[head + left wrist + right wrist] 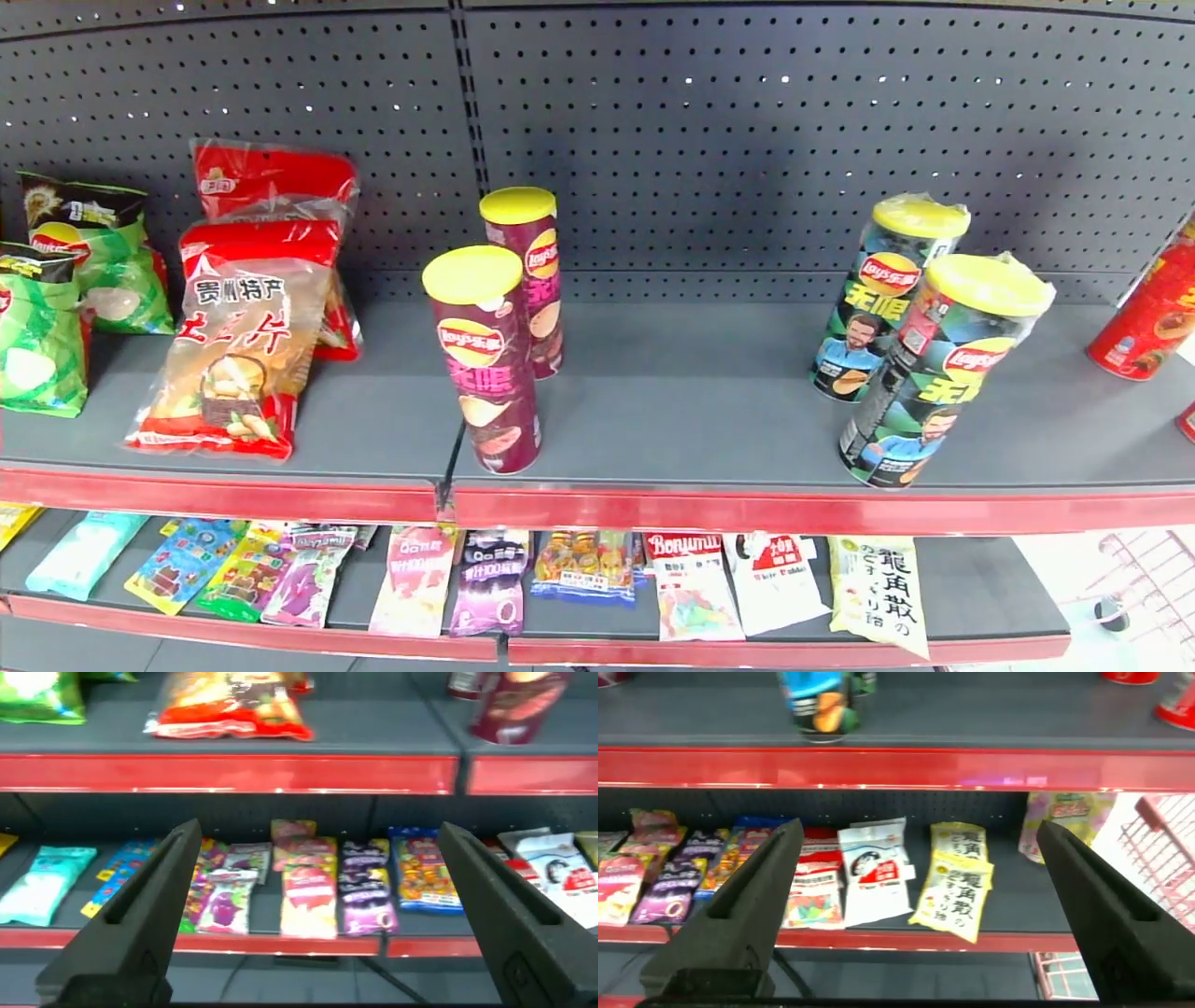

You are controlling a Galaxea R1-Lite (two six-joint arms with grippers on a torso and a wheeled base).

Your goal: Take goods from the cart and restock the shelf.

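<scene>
Left wrist view: the left gripper (318,829) is held level and square to the shelf front, its two dark fingers (140,915) spread wide with nothing between them. Beyond the fingers, well apart from them, a row of small snack packets (308,887) lies on the lower shelf (280,943). On the upper shelf (234,770) a red crisps bag (229,709) and a purple chip canister (514,705) sit near the red front edge. The right gripper (919,825) takes the same level pose, also fully open and empty, facing a white packet (878,873) and a yellow packet (957,891) on the lower shelf. A dark green canister (822,700) stands on the upper shelf, close to its edge. A pink wire cart (1167,849) stands just past the shelf's end; its contents cannot be made out. In the head view the upper shelf carries, from left to right: two green chip bags (37,327), two red crisps bags, the front one (238,355) leaning against the rear one (271,187), two upright purple canisters one behind the other (485,359), two dark green canisters (934,369), the front one tilted, and a red canister (1148,313) at the right margin. The stretch of shelf between the purple and green canisters is bare. The cart shows at the lower right corner (1153,579).
</scene>
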